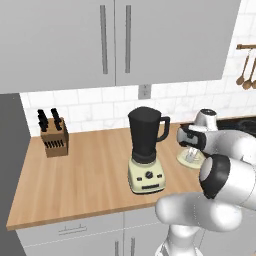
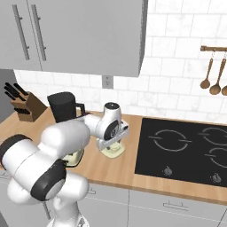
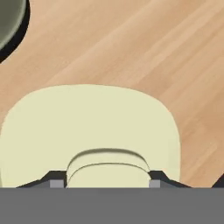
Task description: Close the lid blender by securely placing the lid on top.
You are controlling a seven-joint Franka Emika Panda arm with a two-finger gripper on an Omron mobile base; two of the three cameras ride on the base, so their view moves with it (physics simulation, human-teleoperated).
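The blender (image 1: 146, 145) stands on the wooden counter, its dark jar open at the top and its cream base facing front; its jar (image 2: 62, 106) also rises behind my arm. The pale cream lid (image 1: 182, 161) lies flat on the counter to the blender's right. My gripper (image 1: 191, 155) points straight down onto it. In the hand view the lid (image 3: 87, 122) is very close, and my gripper (image 3: 106, 180) has its two fingertips pressed against either side of the raised centre knob. From the right, the gripper (image 2: 111, 145) sits on the lid (image 2: 114, 152).
A wooden knife block (image 1: 54, 136) stands at the counter's back left. A black cooktop (image 2: 186, 148) lies just right of the lid. Wooden spoons (image 2: 213, 77) hang on the tiled wall. Grey cabinets (image 1: 115, 40) overhang the blender.
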